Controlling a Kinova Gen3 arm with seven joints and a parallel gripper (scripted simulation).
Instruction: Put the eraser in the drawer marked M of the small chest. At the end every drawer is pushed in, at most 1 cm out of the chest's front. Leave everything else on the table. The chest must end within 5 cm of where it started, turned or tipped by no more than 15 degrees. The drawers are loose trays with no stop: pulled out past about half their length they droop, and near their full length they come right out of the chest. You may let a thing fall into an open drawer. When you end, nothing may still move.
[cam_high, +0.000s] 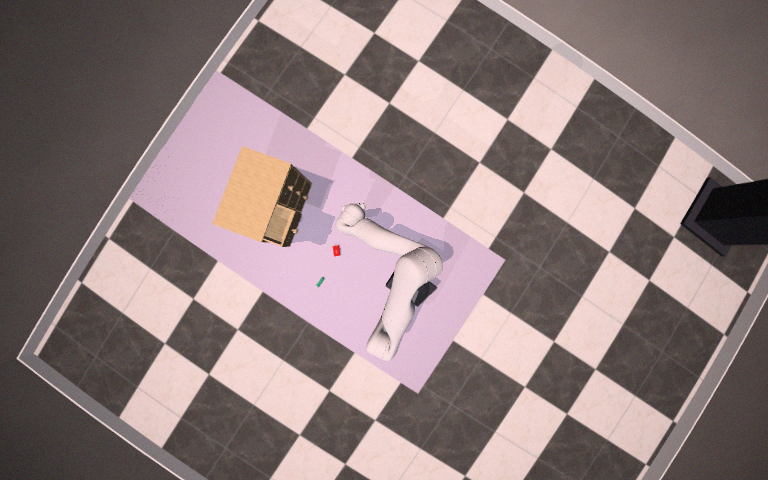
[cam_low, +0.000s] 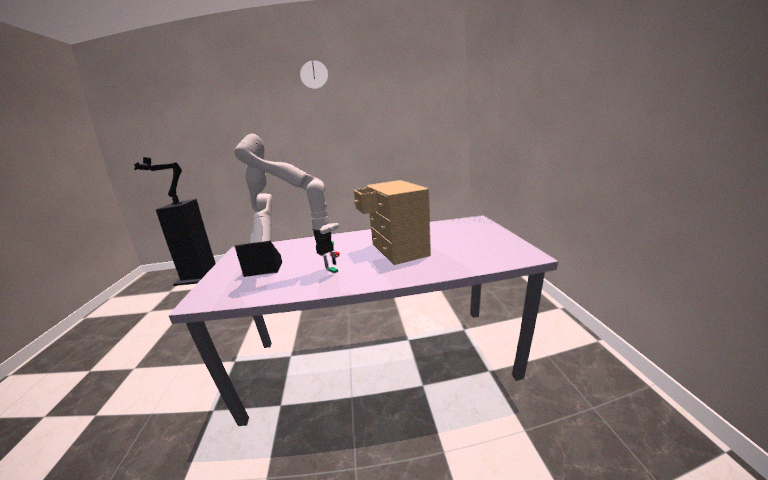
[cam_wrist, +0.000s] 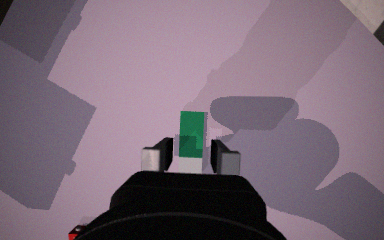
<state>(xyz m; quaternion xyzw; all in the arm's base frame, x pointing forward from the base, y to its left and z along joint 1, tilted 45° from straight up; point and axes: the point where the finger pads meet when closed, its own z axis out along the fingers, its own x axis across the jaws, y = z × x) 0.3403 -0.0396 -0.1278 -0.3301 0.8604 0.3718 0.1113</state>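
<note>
Eraser (cam_low: 333, 270) (cam_wrist: 191, 134): one, green and white, between two parted fingers of one wide end effector (cam_low: 330, 263) (cam_wrist: 191, 150).

Counts: 1 bench (cam_high: 186, 130) (cam_low: 487, 243) (cam_wrist: 125, 50), 4 bench legs (cam_low: 527, 328). 1 chest (cam_high: 252, 192) (cam_low: 410, 226), 1 pulled-out drawer (cam_high: 278, 224) (cam_low: 364, 200); total drawers too small to tell. 2 green items: 1 green-and-white block (cam_low: 333, 270) (cam_wrist: 192, 130), 1 other green piece (cam_high: 320, 281) (cam_low: 333, 243). 1 red item (cam_high: 336, 250) (cam_low: 335, 254) (cam_wrist: 73, 235). 2 arms: 1 white arm (cam_high: 399, 288) (cam_low: 294, 172), 1 black arm (cam_low: 176, 176). 1 pair of jaws, 2 fingers. 1 black box (cam_low: 257, 260), 1 black stand (cam_high: 730, 217) (cam_low: 185, 240), 1 wall clock (cam_low: 314, 74).
</note>
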